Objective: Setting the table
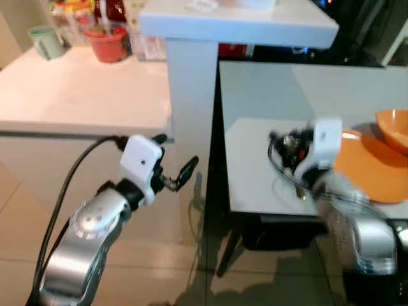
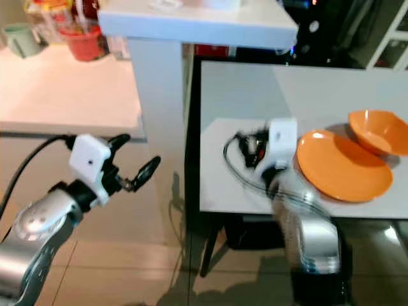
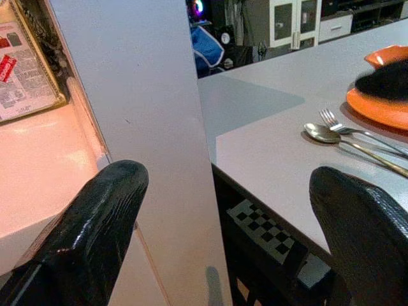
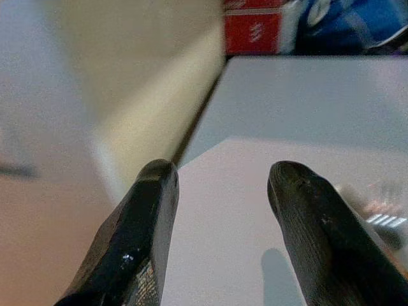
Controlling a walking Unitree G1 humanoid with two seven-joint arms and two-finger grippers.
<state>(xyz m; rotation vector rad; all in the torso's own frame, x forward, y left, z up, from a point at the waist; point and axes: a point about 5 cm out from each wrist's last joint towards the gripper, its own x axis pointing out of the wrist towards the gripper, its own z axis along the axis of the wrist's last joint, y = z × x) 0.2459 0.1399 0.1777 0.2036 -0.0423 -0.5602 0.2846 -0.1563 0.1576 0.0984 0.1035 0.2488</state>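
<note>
**A home dining corner beside the kitchen**

I stand in a lived-in home. Before me a pale grey counter (image 2: 242,95) carries an orange plate (image 2: 341,166), an orange bowl (image 2: 376,131), a fork (image 3: 347,129) and a spoon (image 3: 325,134). To my left a cream kitchen worktop (image 1: 76,89) holds a green mug (image 1: 46,41), a red tub (image 1: 108,43) and packets. Tiled floor (image 1: 159,274) lies below, with white cabinets (image 3: 293,22) beyond.

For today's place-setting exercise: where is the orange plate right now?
In the right eye view, the orange plate lies on the grey table to the robot's right, near the front edge, between the right gripper and the orange bowl.
</note>
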